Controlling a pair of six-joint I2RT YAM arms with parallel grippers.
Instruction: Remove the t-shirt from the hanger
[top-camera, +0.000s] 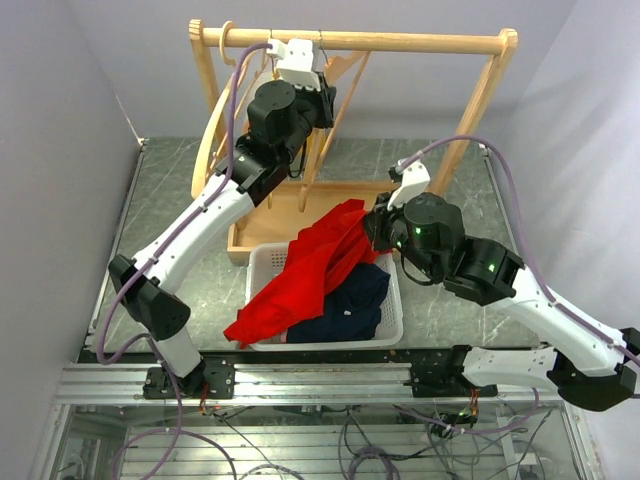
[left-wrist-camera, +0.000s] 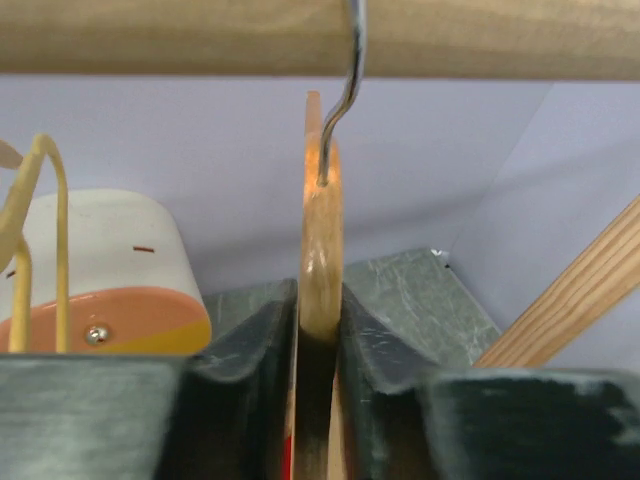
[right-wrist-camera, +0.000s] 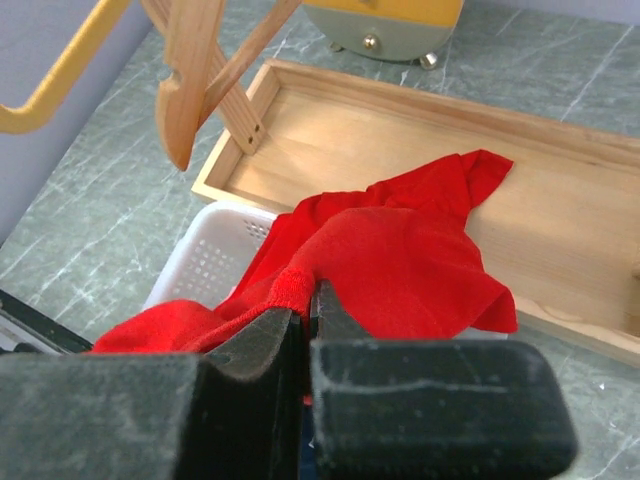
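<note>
The red t-shirt (top-camera: 305, 270) lies at frame centre, off the wooden hanger (left-wrist-camera: 320, 240), draped across the white basket (top-camera: 262, 262) rim and the wooden tray (right-wrist-camera: 560, 200). The right gripper (right-wrist-camera: 308, 305) has its fingers closed on a t-shirt fold. The left gripper (left-wrist-camera: 320, 325) has its fingers clamped on the hanger, which hooks over the rail (left-wrist-camera: 200, 35) at upper frame.

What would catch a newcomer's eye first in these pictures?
The red t-shirt, pinched in the right tool, drapes over the white basket at the scene's centre. Up at the wooden rail, the left tool clamps the wooden hanger hooked there.
</note>
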